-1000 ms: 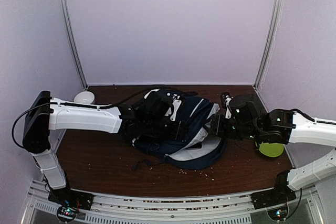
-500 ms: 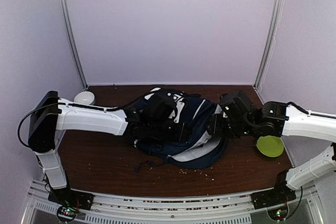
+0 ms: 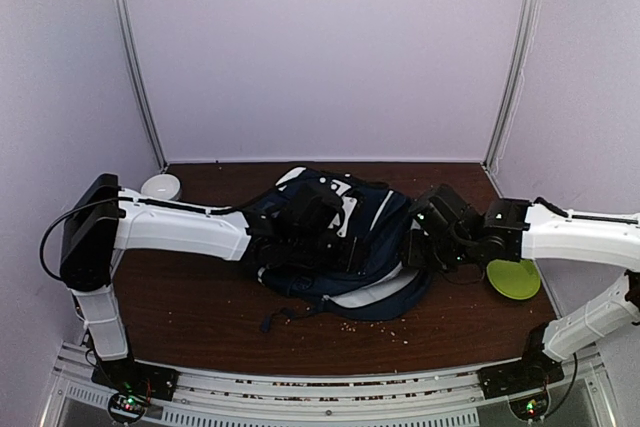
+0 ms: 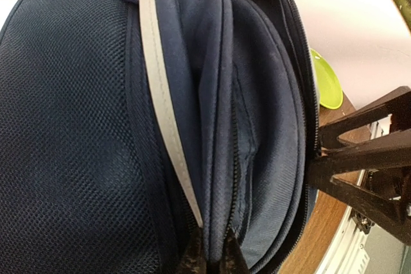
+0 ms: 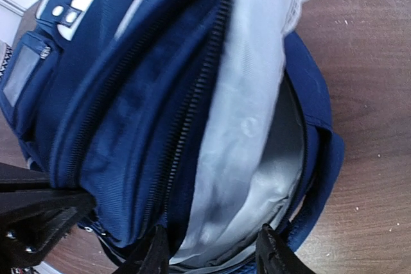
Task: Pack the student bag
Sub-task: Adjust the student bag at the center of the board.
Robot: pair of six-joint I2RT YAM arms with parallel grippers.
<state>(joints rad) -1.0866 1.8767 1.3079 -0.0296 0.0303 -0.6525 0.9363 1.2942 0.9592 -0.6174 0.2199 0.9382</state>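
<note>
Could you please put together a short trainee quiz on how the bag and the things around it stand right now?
1. True or false: the main compartment of the student bag is zipped shut.
2. What lies on the table to the right of the bag? A. a green plate; B. a red mug; C. a pencil case.
3. What does the left gripper hold?

Key
1. False: it gapes open and shows light grey lining.
2. A.
3. A fold of the bag's navy fabric at its opening.
</note>
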